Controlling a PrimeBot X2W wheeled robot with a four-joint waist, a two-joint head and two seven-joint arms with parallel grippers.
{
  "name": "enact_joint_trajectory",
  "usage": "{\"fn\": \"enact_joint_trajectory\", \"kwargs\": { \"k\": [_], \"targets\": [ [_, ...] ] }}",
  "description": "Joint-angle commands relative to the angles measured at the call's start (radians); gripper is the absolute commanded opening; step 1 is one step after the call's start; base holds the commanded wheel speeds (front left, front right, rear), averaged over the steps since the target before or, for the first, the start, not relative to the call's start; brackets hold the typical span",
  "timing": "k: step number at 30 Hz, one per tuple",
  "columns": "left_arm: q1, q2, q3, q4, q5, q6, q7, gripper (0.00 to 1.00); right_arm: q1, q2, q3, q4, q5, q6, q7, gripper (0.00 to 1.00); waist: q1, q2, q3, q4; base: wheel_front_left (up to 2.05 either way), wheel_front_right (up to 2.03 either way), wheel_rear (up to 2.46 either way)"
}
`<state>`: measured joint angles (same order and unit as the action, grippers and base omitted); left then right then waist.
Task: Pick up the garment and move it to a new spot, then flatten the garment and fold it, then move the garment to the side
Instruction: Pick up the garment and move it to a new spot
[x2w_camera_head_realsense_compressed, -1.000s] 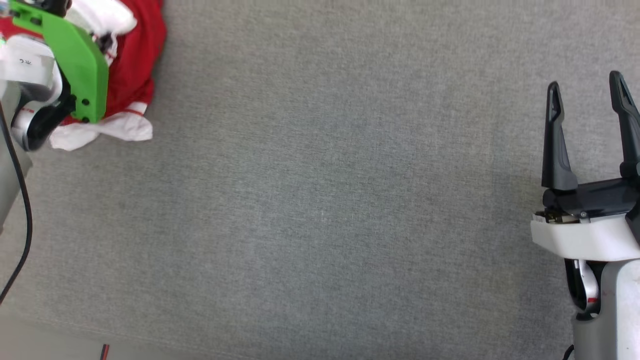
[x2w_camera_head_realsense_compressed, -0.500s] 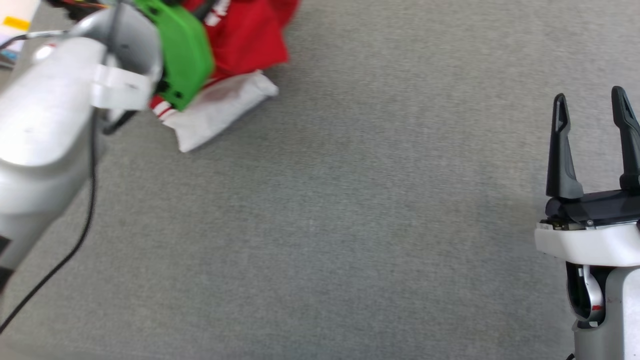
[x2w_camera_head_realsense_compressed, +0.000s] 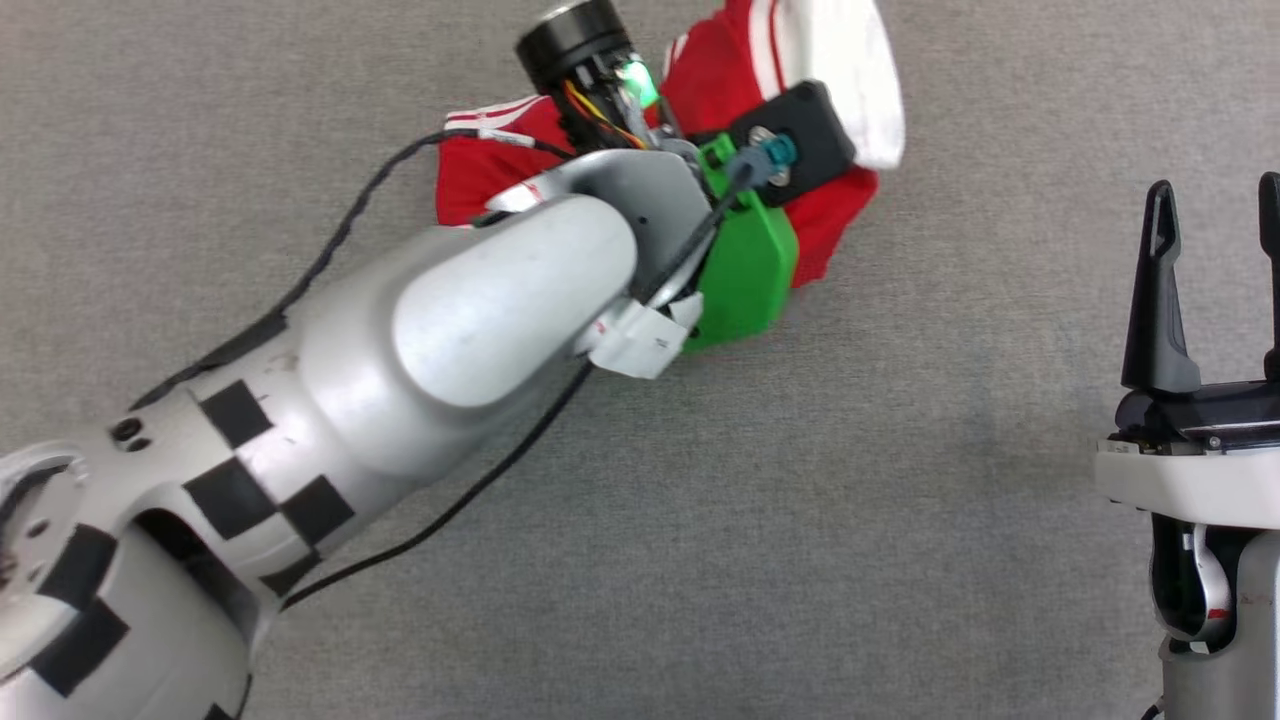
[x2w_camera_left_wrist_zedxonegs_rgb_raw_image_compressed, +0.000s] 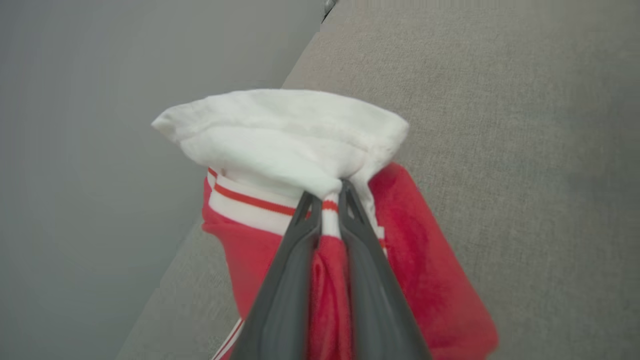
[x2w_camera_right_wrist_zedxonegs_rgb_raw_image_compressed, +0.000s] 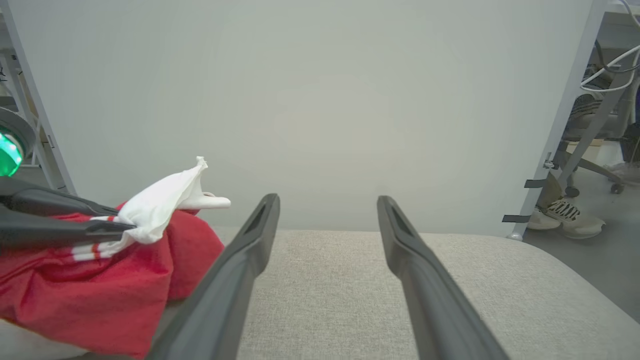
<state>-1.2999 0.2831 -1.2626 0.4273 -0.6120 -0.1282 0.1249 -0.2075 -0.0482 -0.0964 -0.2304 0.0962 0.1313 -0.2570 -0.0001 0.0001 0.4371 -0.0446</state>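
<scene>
The garment (x2w_camera_head_realsense_compressed: 840, 225) is a red bundle with a white sleeve, bunched at the top middle of the grey table (x2w_camera_head_realsense_compressed: 800, 500). My left arm (x2w_camera_head_realsense_compressed: 480, 310) reaches across to it, and its wrist covers the fingers in the head view. In the left wrist view my left gripper (x2w_camera_left_wrist_zedxonegs_rgb_raw_image_compressed: 327, 192) is shut on the garment (x2w_camera_left_wrist_zedxonegs_rgb_raw_image_compressed: 425, 260) at the red-and-white striped trim below the white sleeve. From the right wrist view the garment (x2w_camera_right_wrist_zedxonegs_rgb_raw_image_compressed: 115, 290) hangs at the left, part of it resting on the table. My right gripper (x2w_camera_head_realsense_compressed: 1215, 190) stands open at the right edge, holding nothing (x2w_camera_right_wrist_zedxonegs_rgb_raw_image_compressed: 328, 200).
A black cable (x2w_camera_head_realsense_compressed: 330, 250) trails along the left arm. A pale wall stands behind the table's far edge (x2w_camera_right_wrist_zedxonegs_rgb_raw_image_compressed: 350, 232). Past the table's right end are a metal frame leg (x2w_camera_right_wrist_zedxonegs_rgb_raw_image_compressed: 565, 120), a chair base and a person's shoe (x2w_camera_right_wrist_zedxonegs_rgb_raw_image_compressed: 565, 215).
My left arm has swung from the far left to the top middle, carrying the garment with it. The right gripper has stayed open and hardly moved.
</scene>
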Motion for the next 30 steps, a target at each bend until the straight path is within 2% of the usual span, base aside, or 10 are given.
{"fn": "enact_joint_trajectory", "kwargs": {
  "k": [1,3,8,10,14,19,20,21,27,30],
  "targets": [
    [0.001,-0.025,-0.006,0.015,0.011,-0.002,-0.009,0.0,-0.005,-0.002,-0.004,0.0,0.009,-0.001,-0.005,1.0,0.0001,-0.0001,0.03,-0.052,0.0,0.0,0.0],
    [0.027,-0.069,-0.015,0.035,0.032,-0.002,-0.005,0.0,-0.004,-0.002,-0.009,0.0,0.016,-0.001,-0.005,1.0,0.0001,-0.0001,0.037,-0.064,0.0,0.0,0.0],
    [0.187,-0.157,-0.017,0.034,0.201,-0.002,0.089,0.0,-0.013,-0.002,-0.008,-0.003,0.029,-0.001,-0.005,1.0,0.0001,-0.0001,0.056,-0.088,0.0,0.0,0.0],
    [0.254,-0.178,-0.017,0.022,0.263,-0.002,0.123,0.0,-0.016,-0.002,-0.007,-0.004,0.03,-0.001,-0.005,1.0,0.0001,-0.0001,0.06,-0.093,0.0,0.0,0.0],
    [0.349,-0.203,-0.017,0.001,0.314,-0.002,0.163,0.0,-0.019,-0.002,-0.001,0.0,0.029,-0.001,-0.005,1.0,0.0001,-0.0001,0.065,-0.097,0.0,0.0,0.0],
    [0.391,-0.217,-0.018,0.009,0.329,-0.002,0.157,0.0,-0.018,-0.002,0.0,0.009,0.024,-0.001,-0.005,1.0,0.0001,-0.0001,0.05,-0.085,0.0,0.0,0.0],
    [0.384,-0.219,-0.018,0.012,0.325,-0.002,0.137,0.82,-0.016,-0.002,-0.001,0.011,0.022,-0.001,-0.005,1.0,0.0001,-0.0001,0.042,-0.079,0.0,0.0,0.0],
    [0.375,-0.221,-0.018,0.014,0.323,-0.002,0.112,1.0,-0.012,-0.002,-0.004,0.012,0.02,-0.001,-0.005,1.0,0.0001,-0.0001,0.033,-0.072,0.0,0.0,0.0],
    [0.291,-0.229,-0.018,0.037,0.257,-0.002,-0.136,1.0,0.024,-0.002,-0.022,0.021,0.0,-0.001,-0.005,1.0,0.0001,-0.0001,-0.048,-0.016,0.0,0.0,0.0],
    [0.28,-0.231,0.019,0.052,0.23,0.009,-0.252,1.0,0.047,-0.002,-0.026,0.026,-0.009,-0.001,-0.005,1.0,0.0001,-0.0001,-0.092,0.01,0.0,0.0,0.0]
  ]
}}
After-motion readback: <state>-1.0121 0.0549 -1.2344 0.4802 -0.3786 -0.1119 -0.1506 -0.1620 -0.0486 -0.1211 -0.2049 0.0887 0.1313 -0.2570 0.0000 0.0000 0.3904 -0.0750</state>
